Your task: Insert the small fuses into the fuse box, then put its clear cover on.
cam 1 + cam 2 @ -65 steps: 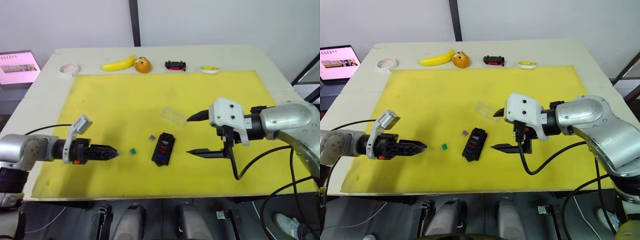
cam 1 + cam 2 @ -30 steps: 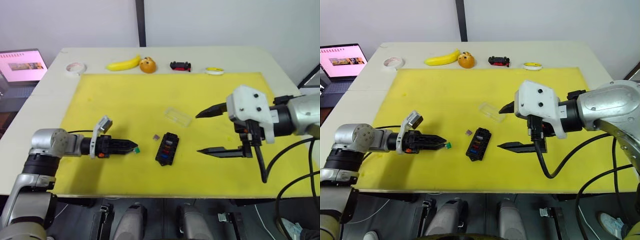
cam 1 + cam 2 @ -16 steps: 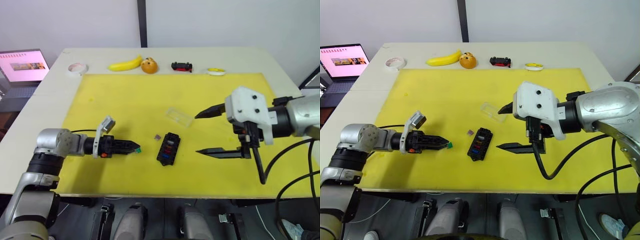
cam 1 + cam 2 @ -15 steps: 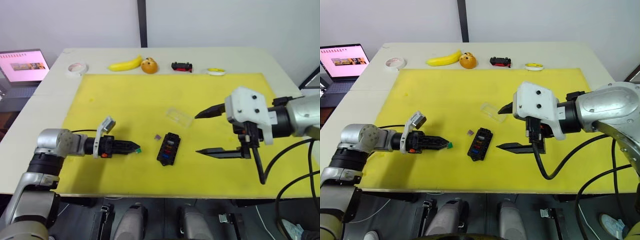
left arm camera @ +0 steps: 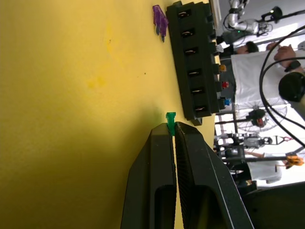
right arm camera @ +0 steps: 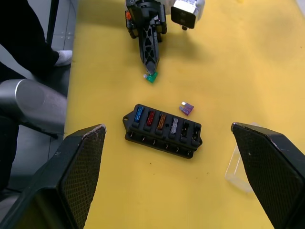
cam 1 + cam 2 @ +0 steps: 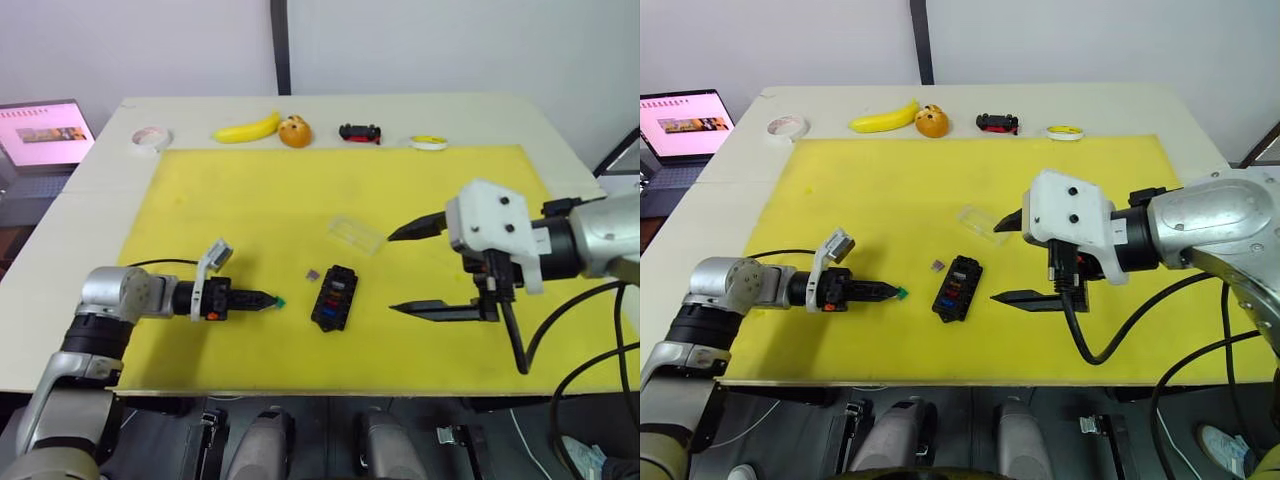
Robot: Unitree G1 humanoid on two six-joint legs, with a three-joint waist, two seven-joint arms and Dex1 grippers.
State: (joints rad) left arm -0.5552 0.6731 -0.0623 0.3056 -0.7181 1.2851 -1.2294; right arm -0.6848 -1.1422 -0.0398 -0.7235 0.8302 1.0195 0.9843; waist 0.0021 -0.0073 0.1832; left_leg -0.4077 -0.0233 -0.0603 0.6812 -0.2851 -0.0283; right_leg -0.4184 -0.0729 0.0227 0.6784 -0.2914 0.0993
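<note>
A: While the left tool (image 7: 268, 299) has its fingers clamped on the green fuse (image 5: 170, 117), what worries you most?

B: The hold is only on the very tips. The fuse sticks out past them, low over the yellow mat (image 7: 260, 200) and just short of the fuse box (image 7: 334, 297). A nudge against the box's edge could twist it out of the pinch, I'd guess.

A: And the box itself?

B: It lies loose on the mat, with blue, red, orange and grey fuses already seated along one row and empty slots at the end. Nothing pins it down, so pressing a fuse in off-centre could push the box sideways instead of seating the blade.

A: The right tool (image 7: 1013, 257)?

B: Fingers wide apart, holding nothing, hovering on the far side of the box from the left tool. It could steady the box, but it isn't touching it.

A: Anything else near the box?

B: A purple fuse (image 6: 187, 109) lies just beside it, and the clear cover (image 7: 980, 224) rests on the surface just beyond it, toward the banana (image 7: 245, 129). The cover is hard to see, so a sweeping arm might knock it away.
</note>
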